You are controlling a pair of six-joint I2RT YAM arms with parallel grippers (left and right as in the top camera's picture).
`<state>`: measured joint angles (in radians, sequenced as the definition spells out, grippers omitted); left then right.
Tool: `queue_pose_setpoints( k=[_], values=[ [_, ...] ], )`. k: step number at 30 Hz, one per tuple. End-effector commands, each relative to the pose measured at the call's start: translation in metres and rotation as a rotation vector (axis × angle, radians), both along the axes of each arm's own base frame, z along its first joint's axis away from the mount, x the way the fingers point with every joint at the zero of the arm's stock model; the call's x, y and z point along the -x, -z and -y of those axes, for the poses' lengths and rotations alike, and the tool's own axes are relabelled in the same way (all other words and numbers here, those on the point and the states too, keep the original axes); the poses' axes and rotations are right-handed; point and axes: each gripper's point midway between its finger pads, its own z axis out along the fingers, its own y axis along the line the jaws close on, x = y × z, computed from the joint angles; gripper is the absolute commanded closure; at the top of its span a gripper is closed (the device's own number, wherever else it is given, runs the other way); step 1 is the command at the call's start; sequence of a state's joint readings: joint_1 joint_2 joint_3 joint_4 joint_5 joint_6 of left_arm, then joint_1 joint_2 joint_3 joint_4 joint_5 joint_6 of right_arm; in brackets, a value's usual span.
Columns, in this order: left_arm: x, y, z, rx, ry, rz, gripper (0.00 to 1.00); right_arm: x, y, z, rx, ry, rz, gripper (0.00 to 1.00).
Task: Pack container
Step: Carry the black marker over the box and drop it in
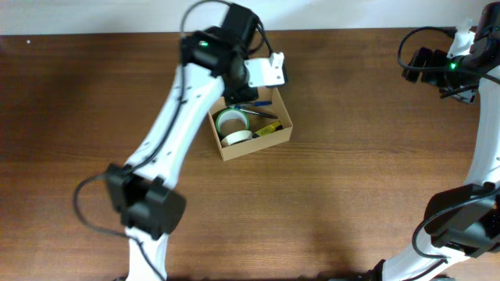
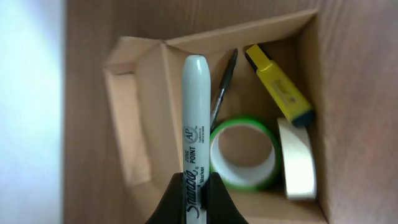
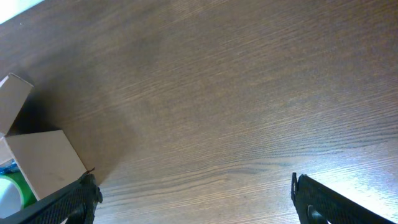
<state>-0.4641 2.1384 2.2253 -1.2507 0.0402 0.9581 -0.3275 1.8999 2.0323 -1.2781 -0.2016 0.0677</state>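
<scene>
Because the cardboard container lies open on the wooden table, the overhead view looks straight into it. A green tape roll and a cream tape roll sit along the container's left side, and a yellow highlighter lies toward its right wall. The left arm stretches diagonally up to the container, its wrist hanging over the far end and hiding the claw from above. Well to the right of the container the right arm stands folded upward, its right gripper facing the container but nowhere near it — kept clear, I judge, to leave room. From the left wrist, the left gripper is pinching a Sharpie marker by the lower barrel. The marker is held lengthwise directly above the container's open mouth — a pose that looks set for lowering it in beside the black pen. The flap lid is folded outward, clear of the opening. The right wrist view shows that claw spread wide over bare table and holding nothing, with only a corner of the container visible off to its side.
</scene>
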Motion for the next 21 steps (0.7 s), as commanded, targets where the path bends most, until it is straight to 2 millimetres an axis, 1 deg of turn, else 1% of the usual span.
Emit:
queue_pose_setpoints(
  k=[1,2,4,7,12,16,19,21],
  values=[
    [-0.014,0.042,-0.005,-0.052,-0.103,-0.052,0.98,0.001,-0.007,0.001,0.001,0.003,0.018,0.01],
    [-0.016,0.053,-0.005,-0.058,-0.115,-0.07,0.98,0.001,-0.007,0.001,0.001,0.003,0.018,0.01],
    [-0.018,0.067,-0.003,-0.062,-0.116,-0.089,0.99,0.001,-0.007,0.001,0.001,0.004,0.018,0.01],
    [-0.023,0.078,0.004,-0.03,-0.147,-0.106,0.99,0.001,-0.007,0.001,0.001,0.004,0.018,0.01],
    [-0.022,0.099,0.004,-0.044,-0.163,-0.145,0.99,0.001,-0.007,0.001,0.001,0.003,0.018,0.01],
    [-0.023,0.101,0.005,-0.044,-0.165,-0.146,0.98,0.001,-0.007,0.001,0.001,0.003,0.018,0.01],
    [-0.023,0.101,0.005,-0.043,-0.167,-0.145,0.93,0.001,-0.007,0.001,0.001,0.004,0.018,0.01],
    [-0.023,0.101,0.005,-0.043,-0.168,-0.146,0.87,0.001,-0.007,0.001,0.001,0.003,0.018,0.01]
  ],
)
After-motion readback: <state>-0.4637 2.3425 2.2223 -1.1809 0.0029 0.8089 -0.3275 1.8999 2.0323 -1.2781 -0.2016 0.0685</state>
